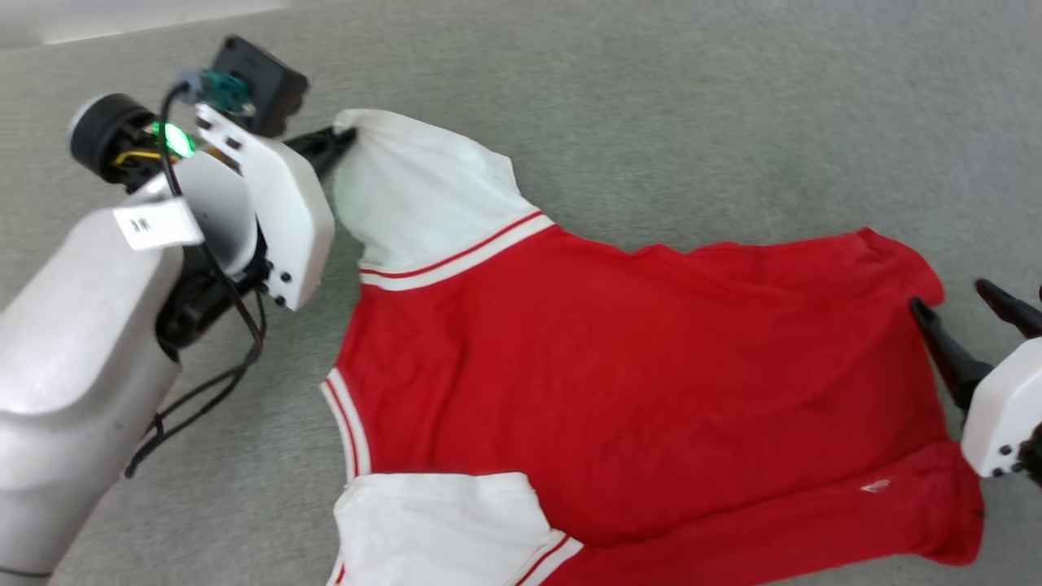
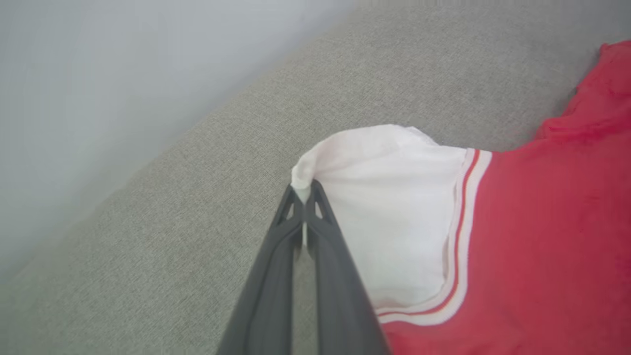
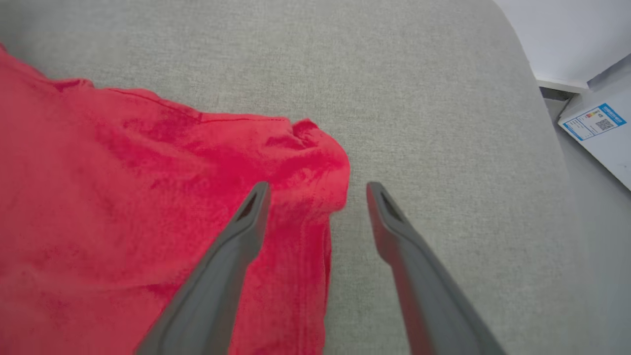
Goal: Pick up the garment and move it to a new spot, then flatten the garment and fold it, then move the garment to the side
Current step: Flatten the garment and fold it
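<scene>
Left gripper (image 1: 340,140) was clamped on the tip of the far sleeve (image 1: 423,195). In the left wrist view its fingers (image 2: 325,246) pinched a small bunch of white cuff, the cloth drawn to a point.

Garment (image 1: 619,366) lay spread on the grey cushion (image 1: 733,114), collar to the left, hem to the right, lightly wrinkled, no lettering showing. Near sleeve (image 1: 440,529) lay at the bottom edge of the head view.

Right gripper (image 1: 948,297) was wide open and held nothing. Its jaws straddled the far hem corner (image 3: 315,148), one finger over red cloth, the other over bare cushion.

Step, as judged: flattening, with a hold being taken at each end. The next move calls for the right jaws to drop and close on the hem corner, then for both arms to draw apart and take out the slack. The thin pinch on the cuff might slip under that pull.

Around: a box (image 3: 596,128) with a blue label sat beyond the cushion's right edge, well apart and not in the way.
</scene>
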Robot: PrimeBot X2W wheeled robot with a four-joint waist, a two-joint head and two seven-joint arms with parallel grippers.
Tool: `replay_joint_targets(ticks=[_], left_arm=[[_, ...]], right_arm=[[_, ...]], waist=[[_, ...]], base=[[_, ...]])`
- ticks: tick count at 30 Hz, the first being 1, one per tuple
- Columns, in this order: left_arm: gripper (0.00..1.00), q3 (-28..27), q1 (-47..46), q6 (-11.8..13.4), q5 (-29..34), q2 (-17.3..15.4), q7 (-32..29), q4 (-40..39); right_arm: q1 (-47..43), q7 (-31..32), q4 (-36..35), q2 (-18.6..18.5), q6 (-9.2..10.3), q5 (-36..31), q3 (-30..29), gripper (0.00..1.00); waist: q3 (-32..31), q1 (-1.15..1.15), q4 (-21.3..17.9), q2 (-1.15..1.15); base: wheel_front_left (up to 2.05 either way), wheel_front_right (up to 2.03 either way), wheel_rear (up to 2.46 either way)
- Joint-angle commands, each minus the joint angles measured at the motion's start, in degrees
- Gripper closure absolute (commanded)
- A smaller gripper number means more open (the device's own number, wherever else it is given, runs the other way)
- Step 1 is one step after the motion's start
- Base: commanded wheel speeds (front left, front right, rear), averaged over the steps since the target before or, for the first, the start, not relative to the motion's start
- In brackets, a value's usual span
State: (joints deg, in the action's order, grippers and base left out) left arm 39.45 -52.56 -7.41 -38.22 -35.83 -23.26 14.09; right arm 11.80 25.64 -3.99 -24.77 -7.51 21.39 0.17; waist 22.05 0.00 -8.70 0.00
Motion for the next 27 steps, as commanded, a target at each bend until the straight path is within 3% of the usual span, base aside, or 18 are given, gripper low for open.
replay_joint_targets(ticks=[1, 9, 15, 27], left_arm=[[1.00, 0.2, 1.0, 0.0, 0.0, -0.4, 0.9, -1.2], [1.00, 0.7, 4.5, 0.9, 0.1, -0.9, 4.5, -13.0], [1.00, 1.4, 7.3, 2.5, 0.7, -1.4, 4.8, -22.0], [1.00, 2.6, 9.9, 4.5, 1.5, -1.3, 5.4, -30.1]], right_arm=[[0.4, 2.1, -0.4, -1.6, 0.04, 0.4, 0.2, 0.00], [6.1, 14.5, 1.0, -9.9, 0.04, 2.8, 1.9, 0.00], [10.6, 20.8, 6.9, -12.9, 0.04, 2.5, 3.6, 0.00], [9.9, 24.0, 16.8, -12.7, -0.04, 3.0, 9.2, 0.00]], waist=[[-1.4, 0.00, 2.6, 0.00], [-1.4, 0.00, 8.0, 0.00], [0.1, 0.00, 11.3, 0.00], [2.5, 0.00, 15.7, 0.00]], base=[[0.00, 0.00, 0.00], [0.00, 0.00, 0.00], [0.00, 0.00, 0.00], [0.00, 0.00, 0.00]])
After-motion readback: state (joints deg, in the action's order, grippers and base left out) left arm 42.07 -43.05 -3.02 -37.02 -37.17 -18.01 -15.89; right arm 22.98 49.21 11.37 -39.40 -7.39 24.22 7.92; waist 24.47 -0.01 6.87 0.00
